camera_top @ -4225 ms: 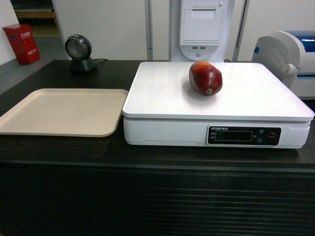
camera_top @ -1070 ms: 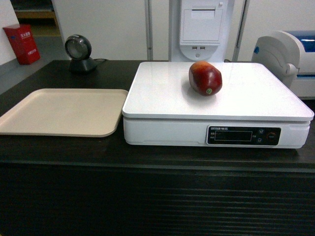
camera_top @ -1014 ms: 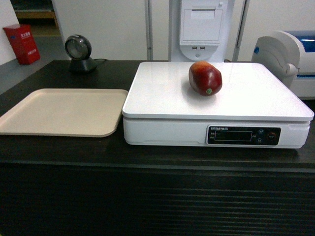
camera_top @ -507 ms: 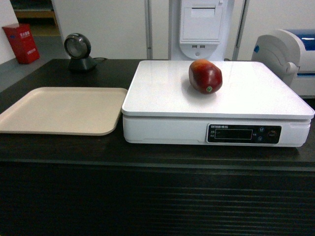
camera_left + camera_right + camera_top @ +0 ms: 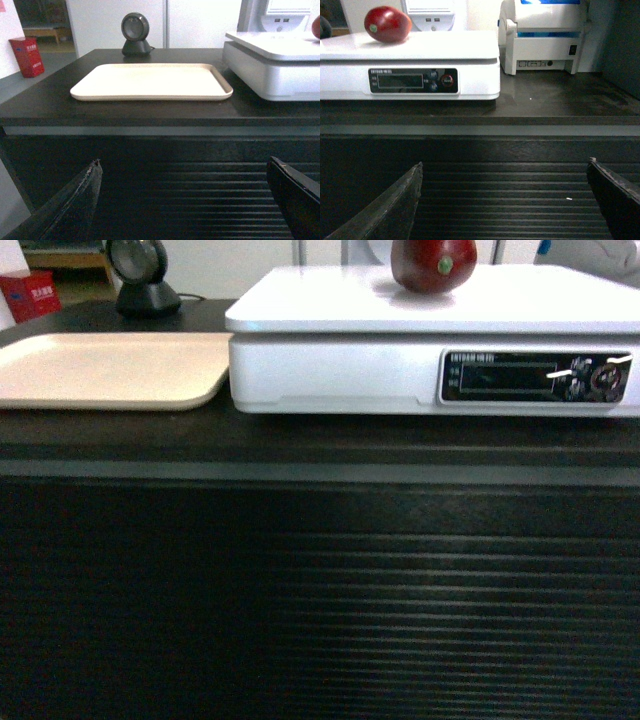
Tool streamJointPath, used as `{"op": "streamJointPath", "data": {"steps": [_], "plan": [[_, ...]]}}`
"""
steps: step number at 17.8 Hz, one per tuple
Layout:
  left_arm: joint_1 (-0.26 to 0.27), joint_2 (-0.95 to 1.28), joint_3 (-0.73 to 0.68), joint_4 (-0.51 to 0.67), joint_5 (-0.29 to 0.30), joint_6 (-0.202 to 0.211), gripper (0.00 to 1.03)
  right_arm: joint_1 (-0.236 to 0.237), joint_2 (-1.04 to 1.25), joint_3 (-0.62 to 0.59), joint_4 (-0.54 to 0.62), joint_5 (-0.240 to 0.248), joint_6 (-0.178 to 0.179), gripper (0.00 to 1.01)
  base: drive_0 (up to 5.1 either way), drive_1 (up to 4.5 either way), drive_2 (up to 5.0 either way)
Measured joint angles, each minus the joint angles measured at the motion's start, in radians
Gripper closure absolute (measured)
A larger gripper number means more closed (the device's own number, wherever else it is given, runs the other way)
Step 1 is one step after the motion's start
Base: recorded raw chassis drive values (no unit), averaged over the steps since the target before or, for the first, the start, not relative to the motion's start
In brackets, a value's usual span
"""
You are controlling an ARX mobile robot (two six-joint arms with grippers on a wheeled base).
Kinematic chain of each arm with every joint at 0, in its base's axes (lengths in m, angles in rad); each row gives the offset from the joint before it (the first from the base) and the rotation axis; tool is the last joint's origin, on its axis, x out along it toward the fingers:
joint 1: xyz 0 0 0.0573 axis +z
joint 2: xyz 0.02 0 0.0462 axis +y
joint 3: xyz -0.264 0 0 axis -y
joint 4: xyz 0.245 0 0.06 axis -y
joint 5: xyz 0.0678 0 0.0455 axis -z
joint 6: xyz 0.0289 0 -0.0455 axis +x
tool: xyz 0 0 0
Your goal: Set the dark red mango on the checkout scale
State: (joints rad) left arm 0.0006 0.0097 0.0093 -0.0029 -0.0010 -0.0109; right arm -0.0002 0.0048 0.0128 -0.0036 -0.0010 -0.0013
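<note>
The dark red mango (image 5: 432,265) (image 5: 387,24) lies on the glossy white platform of the scale (image 5: 330,365) (image 5: 470,75), free of any gripper. The scale stands on the dark checkout counter (image 5: 320,450), whose slatted front fills the lower head view. In the left wrist view my left gripper (image 5: 184,167) is open and empty, level with the slatted front, below the counter edge. My right gripper (image 5: 505,167) is likewise open and empty in front of the slats, below the scale's right end. Neither gripper shows in the head view.
A flat beige tray (image 5: 100,370) (image 5: 150,81) lies left of the scale. A round black scanner (image 5: 140,280) (image 5: 136,32) stands behind it. A white printer (image 5: 545,35) sits right of the scale. A red box (image 5: 30,55) stands on the floor at far left.
The head view has dropped and come closer: the counter's slatted front now fills most of it, and the scale and mango sit at the top edge. The mango has not moved on the scale.
</note>
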Motion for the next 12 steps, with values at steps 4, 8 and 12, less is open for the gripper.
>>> {"op": "streamJointPath", "data": {"steps": [4,8,12], "plan": [[0.000,0.000,0.000,-0.001,0.001,0.001,0.05,0.000,0.000,0.000,0.001,0.002,0.001,0.03,0.0,0.00,0.0],[0.000,0.000,0.000,-0.001,0.000,0.000,0.05,0.000,0.000,0.000,0.000,0.001,0.001,0.03,0.0,0.00,0.0],[0.000,0.000,0.000,0.000,0.001,0.000,0.05,0.000,0.000,0.000,-0.001,0.001,0.001,0.03,0.0,0.00,0.0]]}}
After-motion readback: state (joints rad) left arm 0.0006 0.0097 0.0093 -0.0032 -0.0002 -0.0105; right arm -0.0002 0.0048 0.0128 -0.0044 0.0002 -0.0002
